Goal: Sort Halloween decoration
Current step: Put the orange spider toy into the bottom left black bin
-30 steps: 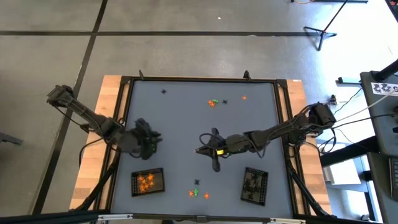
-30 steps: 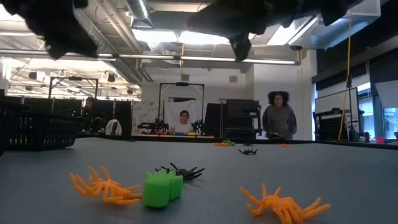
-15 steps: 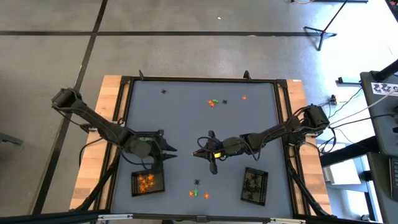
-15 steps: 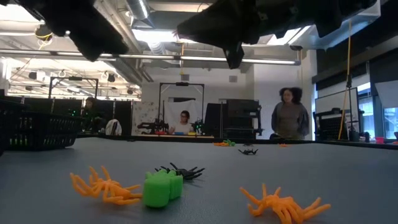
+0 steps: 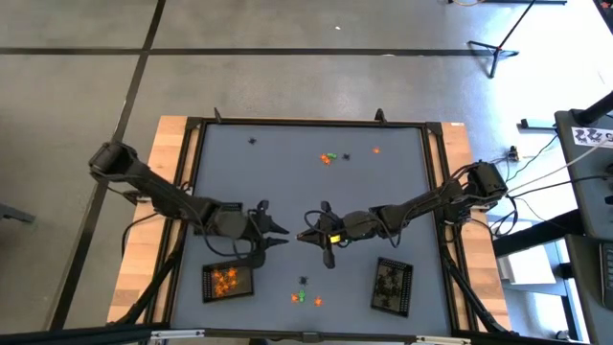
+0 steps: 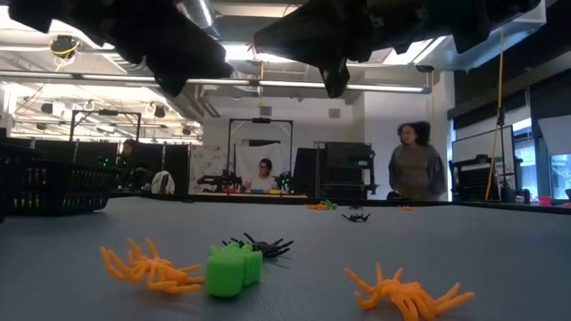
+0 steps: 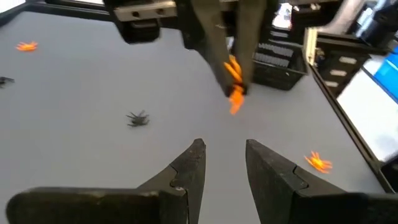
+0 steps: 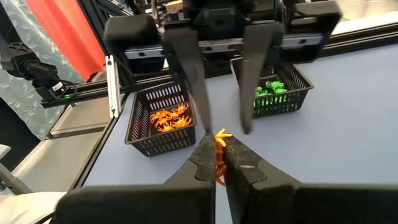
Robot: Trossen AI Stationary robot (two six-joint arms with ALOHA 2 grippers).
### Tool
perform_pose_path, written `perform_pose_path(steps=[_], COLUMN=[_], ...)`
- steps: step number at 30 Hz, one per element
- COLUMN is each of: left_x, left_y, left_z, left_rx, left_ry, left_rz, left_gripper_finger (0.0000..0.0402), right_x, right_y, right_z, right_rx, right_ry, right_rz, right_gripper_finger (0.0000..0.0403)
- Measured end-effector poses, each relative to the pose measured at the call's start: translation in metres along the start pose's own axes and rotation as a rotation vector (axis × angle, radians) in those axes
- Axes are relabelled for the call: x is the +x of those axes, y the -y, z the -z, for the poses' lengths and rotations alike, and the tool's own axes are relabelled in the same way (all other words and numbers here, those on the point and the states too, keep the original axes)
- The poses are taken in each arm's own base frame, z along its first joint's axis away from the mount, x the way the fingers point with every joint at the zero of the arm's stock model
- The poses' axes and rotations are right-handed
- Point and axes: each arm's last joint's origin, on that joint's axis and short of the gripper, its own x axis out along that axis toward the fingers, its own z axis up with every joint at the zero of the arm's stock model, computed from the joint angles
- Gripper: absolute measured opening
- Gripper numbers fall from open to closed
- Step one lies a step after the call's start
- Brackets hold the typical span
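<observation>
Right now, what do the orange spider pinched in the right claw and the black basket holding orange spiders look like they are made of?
The small orange spider pinched in the shut right claw looks like moulded plastic: one even bright colour, thin stiff legs, slight sheen. The black rectangular mesh basket holding orange spiders is probably rigid plastic too, judging by its even slotted walls and matte finish, though coated wire cannot be ruled out.
</observation>
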Motion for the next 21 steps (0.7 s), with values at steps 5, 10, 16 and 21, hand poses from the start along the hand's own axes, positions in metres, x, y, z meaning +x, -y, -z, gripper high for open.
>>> perform_pose_path(steps=[5, 10, 16, 21], left_x=[0.007, 0.012, 0.013, 0.013], left_y=[-0.003, -0.003, -0.001, -0.001], left_z=[-0.001, -0.001, -0.005, -0.006], left_rx=[-0.018, -0.029, -0.043, -0.047], left_ry=[0.027, 0.045, 0.091, 0.103], left_rz=[0.010, 0.048, 0.069, 0.070], left_gripper_finger=[0.0107, 0.0107, 0.0107, 0.0107], right_x=[0.000, 0.000, 0.000, 0.000], right_y=[0.000, 0.000, 0.000, -0.001], right_z=[0.000, -0.001, -0.003, -0.004], right_rx=[0.000, 0.000, -0.018, -0.018], right_ry=[0.005, 0.010, 0.032, 0.049], right_rz=[0.008, 0.015, 0.010, 0.006], right_gripper_finger=[0.0010, 0.0010, 0.0010, 0.0010])
